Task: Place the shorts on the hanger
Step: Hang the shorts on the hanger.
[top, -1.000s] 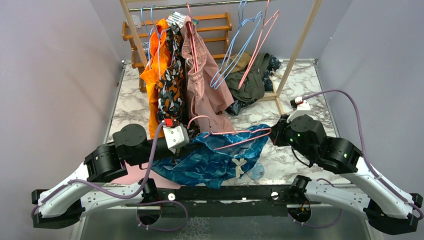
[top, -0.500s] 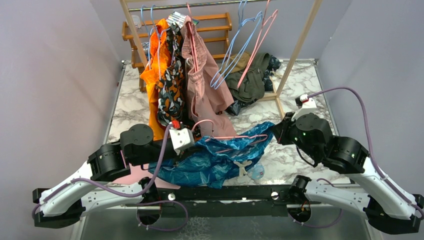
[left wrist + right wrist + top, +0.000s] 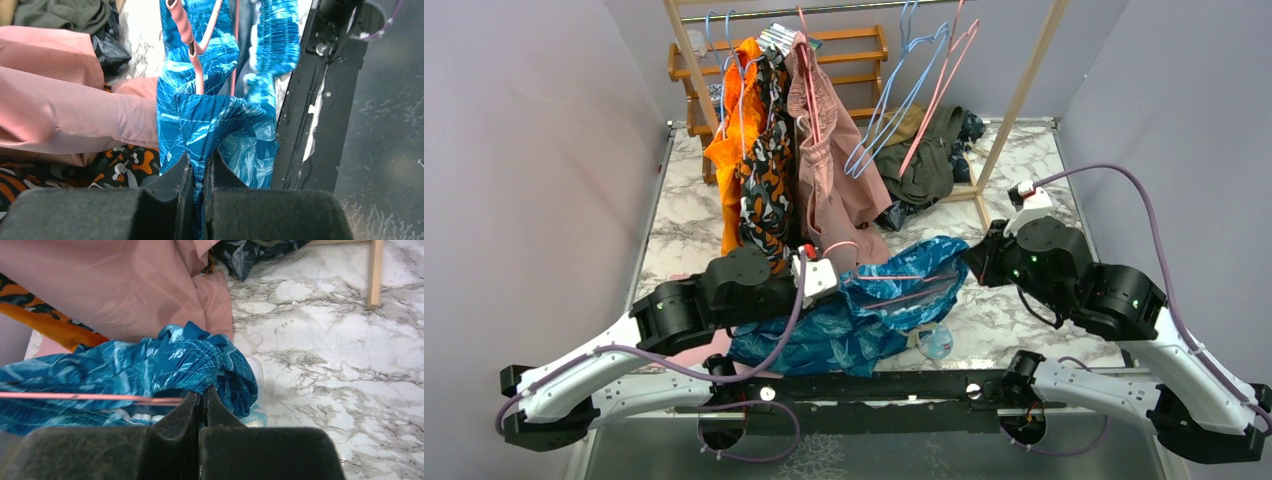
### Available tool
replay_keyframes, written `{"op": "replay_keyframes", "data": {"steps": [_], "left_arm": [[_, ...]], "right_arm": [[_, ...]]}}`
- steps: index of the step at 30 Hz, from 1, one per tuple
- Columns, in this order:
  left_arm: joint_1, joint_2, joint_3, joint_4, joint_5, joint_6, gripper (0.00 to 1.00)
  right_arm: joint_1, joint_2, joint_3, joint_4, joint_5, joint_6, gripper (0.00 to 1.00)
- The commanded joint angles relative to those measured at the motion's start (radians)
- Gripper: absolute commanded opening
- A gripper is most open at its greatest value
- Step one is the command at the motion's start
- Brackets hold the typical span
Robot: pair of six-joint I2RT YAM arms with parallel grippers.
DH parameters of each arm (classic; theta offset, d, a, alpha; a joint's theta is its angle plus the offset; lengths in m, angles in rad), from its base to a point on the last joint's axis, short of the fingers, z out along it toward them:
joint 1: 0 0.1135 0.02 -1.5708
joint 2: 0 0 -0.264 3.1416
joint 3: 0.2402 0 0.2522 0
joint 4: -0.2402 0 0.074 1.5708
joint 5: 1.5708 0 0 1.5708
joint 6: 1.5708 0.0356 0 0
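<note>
Over the far left part of the table [image 3: 674,205], a wooden rack [image 3: 691,60] carries an orange garment [image 3: 727,150], the patterned shorts [image 3: 764,175] and the pink shorts [image 3: 839,195]. They hang side by side and touch each other.

Below them, near the front edge, the left gripper [image 3: 198,167] is closed tight on a fold of the shorts [image 3: 874,310], with the teal-blue cloth pinched between its two pads. The shorts lie crumpled at the middle of the front edge and are stretched between the two arms. Their far side is just beside the hem of the pink shorts.

The hanger [image 3: 191,42] lies in the folds of the shorts. In the left wrist view its pink wire comes out of the cloth just beyond the left fingers. From above, its thin bars run to the right across the cloth and are partly covered by it.

At the right end of the shorts, the right gripper [image 3: 201,396] is closed on a bunch of the cloth. One pink bar reaches its fingers, but I cannot tell if the bar is also pinched. Under this bunch a clear plastic thing [image 3: 256,390] lies on the marble; I cannot tell what it is.

Further back, toward the far right corner, light blue hangers [image 3: 894,105] and pink hangers [image 3: 946,85] hang from the rail. A dark green pile of clothes [image 3: 924,165] lies beside the rack's right post.
</note>
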Motion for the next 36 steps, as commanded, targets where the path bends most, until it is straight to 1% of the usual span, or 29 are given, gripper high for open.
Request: {"op": "replay_keyframes", "data": {"steps": [1, 3, 9, 13, 16, 18, 20, 22, 25, 29, 32, 36], "left_arm": [[0.000, 0.044, -0.017, 0.022, -0.050, 0.023, 0.00], [0.000, 0.063, -0.022, 0.038, -0.054, 0.025, 0.00], [-0.001, 0.061, -0.046, 0.104, -0.118, 0.027, 0.00], [-0.001, 0.045, -0.062, 0.135, -0.117, 0.033, 0.00], [-0.001, 0.026, -0.065, 0.132, -0.114, 0.037, 0.00], [0.000, 0.007, -0.066, 0.127, -0.158, 0.039, 0.00], [0.000, -0.013, -0.062, 0.128, -0.221, 0.037, 0.00], [-0.001, -0.035, -0.058, 0.141, -0.273, 0.038, 0.00], [0.000, -0.066, -0.045, 0.166, -0.314, 0.042, 0.00], [0.000, -0.085, -0.027, 0.181, -0.332, 0.055, 0.00], [0.000, -0.094, -0.016, 0.184, -0.302, 0.059, 0.00], [0.000, -0.107, -0.005, 0.213, -0.261, 0.048, 0.00]], "right_arm": [[0.006, 0.020, 0.053, -0.015, -0.110, -0.024, 0.01], [0.006, 0.029, 0.065, -0.017, -0.131, -0.024, 0.01], [0.006, 0.022, 0.092, -0.023, -0.108, -0.016, 0.01], [0.006, -0.020, 0.108, -0.035, 0.032, 0.001, 0.01], [0.006, -0.015, 0.114, -0.097, 0.149, 0.013, 0.01], [0.006, -0.008, 0.108, -0.138, 0.165, 0.020, 0.01], [0.006, -0.015, 0.084, -0.127, 0.121, 0.010, 0.01], [0.006, -0.029, 0.049, -0.094, 0.039, -0.012, 0.01], [0.006, -0.050, 0.004, -0.039, -0.081, -0.046, 0.01], [0.006, -0.057, -0.028, 0.027, -0.237, -0.095, 0.01], [0.006, -0.052, -0.042, 0.066, -0.348, -0.135, 0.01], [0.006, -0.040, -0.052, 0.115, -0.458, -0.175, 0.01]]}}
